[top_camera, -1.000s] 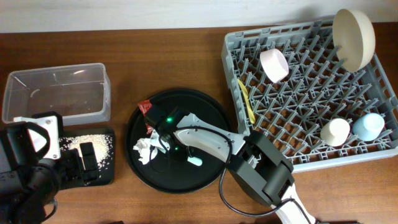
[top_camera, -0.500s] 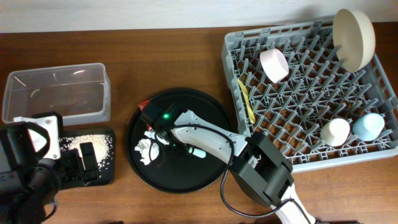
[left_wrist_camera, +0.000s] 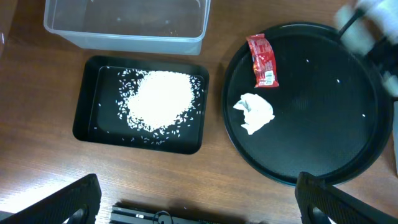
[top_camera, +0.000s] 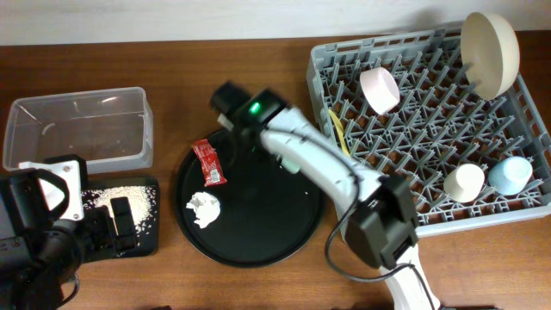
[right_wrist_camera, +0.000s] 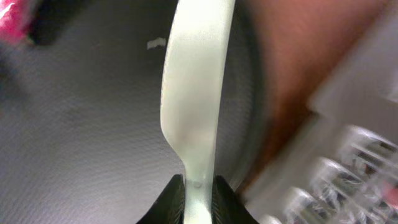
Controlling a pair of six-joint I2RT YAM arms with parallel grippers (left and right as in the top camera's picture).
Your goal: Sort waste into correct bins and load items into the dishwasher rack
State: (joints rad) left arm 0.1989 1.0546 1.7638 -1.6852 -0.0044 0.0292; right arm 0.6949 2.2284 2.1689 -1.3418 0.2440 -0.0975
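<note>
Right arm (top_camera: 327, 172) has swung away. A sec ago its head sat low over the left of the round black tray (top_camera: 258, 237), right by the tissue wad (top_camera: 204, 209). Now it's up past the tray's far rim, over the wooden table (top_camera: 215, 60). Pale utensil (top_camera: 290, 160) went w/ it, still pinched in the right gripper (right_wrist_camera: 198, 183): was near the tray's front-centre, now over its back-right part. Red sauce packet (top_camera: 210, 163), half-hidden before, lies flat in full view. Tissue wad is uncovered too, approx. same spot.
</note>
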